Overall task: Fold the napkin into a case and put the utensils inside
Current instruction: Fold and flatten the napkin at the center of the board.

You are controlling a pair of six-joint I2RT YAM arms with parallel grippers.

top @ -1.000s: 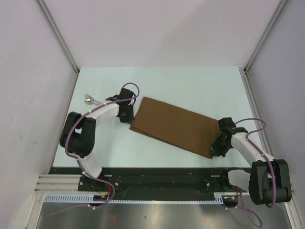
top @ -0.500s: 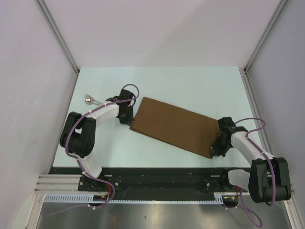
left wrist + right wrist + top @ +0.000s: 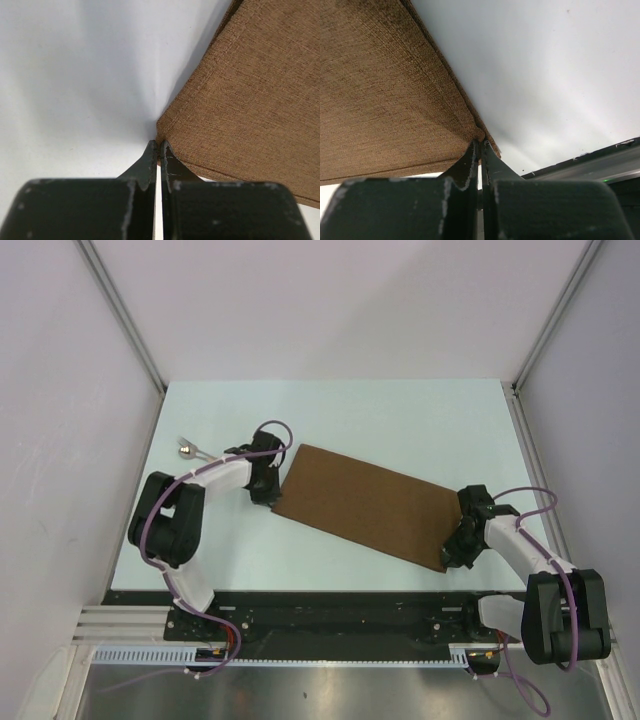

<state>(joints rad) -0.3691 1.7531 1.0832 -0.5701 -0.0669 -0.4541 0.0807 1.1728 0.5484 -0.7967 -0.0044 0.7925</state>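
The brown napkin [image 3: 365, 504] lies folded in half as a long rectangle across the middle of the table, slanting from upper left to lower right. My left gripper [image 3: 272, 490] is shut on its near left corner; in the left wrist view the cloth [image 3: 240, 100] is pinched between the closed tips [image 3: 159, 147]. My right gripper [image 3: 452, 554] is shut on the near right corner, the cloth [image 3: 385, 90] bunched at the tips [image 3: 480, 142]. Two utensils [image 3: 190, 449] with silver heads lie at the far left of the table.
White walls close in the table on the left, right and back. The black rail [image 3: 330, 605] runs along the near edge, close to the right gripper. The table [image 3: 350, 420] is pale green-white.
The left gripper has drawn the napkin's left corner slightly down. The right gripper has hardly moved.
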